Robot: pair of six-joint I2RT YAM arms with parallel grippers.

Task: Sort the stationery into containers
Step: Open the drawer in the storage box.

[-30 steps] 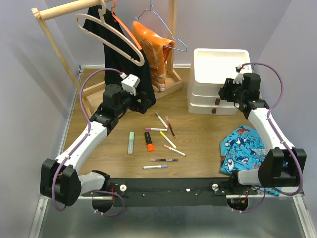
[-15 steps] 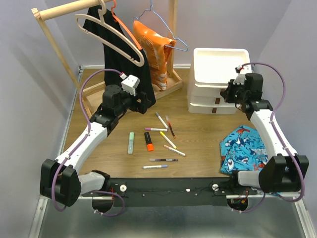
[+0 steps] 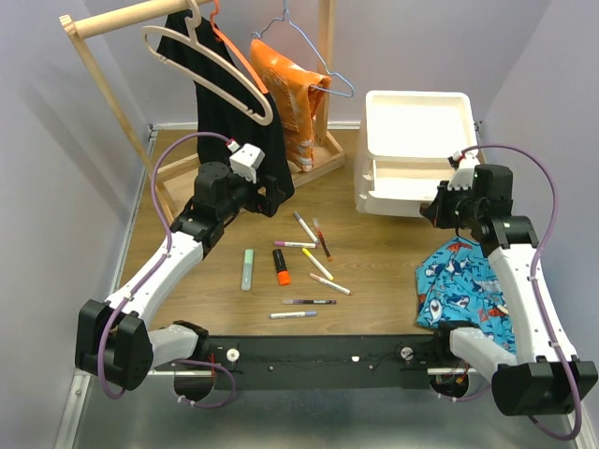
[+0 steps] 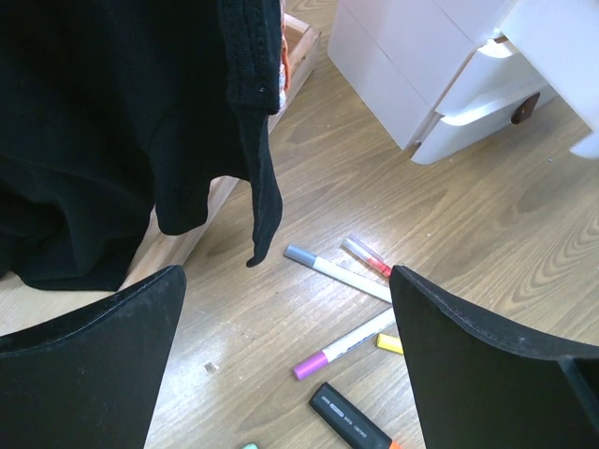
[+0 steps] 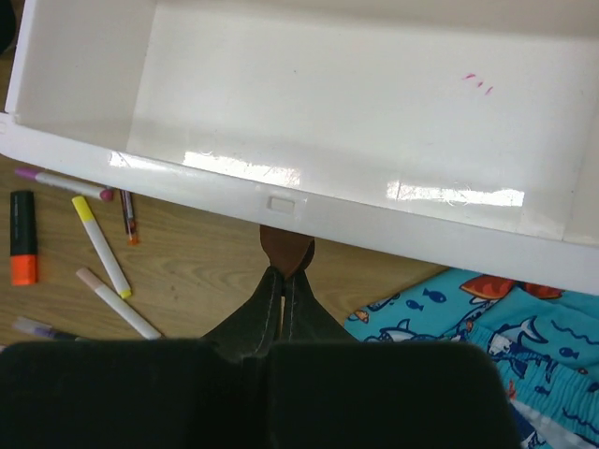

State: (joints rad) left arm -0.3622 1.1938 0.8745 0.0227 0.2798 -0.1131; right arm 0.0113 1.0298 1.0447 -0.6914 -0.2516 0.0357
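1. Your right gripper (image 5: 284,281) has its fingers pinched tight on the brown pull tab (image 5: 285,248), which serves as the handle of the drawer (image 5: 187,173).
2. The drawer stands partly out of the white drawer unit (image 3: 370,122) at far right, empty and ready for filling.
3. Your left gripper (image 4: 285,281) hangs wide open, holding nothing, above the stationery (image 3: 280,267) scattered centre-left on the table (image 3: 374,271). It is not yet placed to pick a pen.

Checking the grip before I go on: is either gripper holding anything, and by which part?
The right gripper is shut on the brown pull tab at the middle of the drawer front. The left gripper is open and holds nothing.
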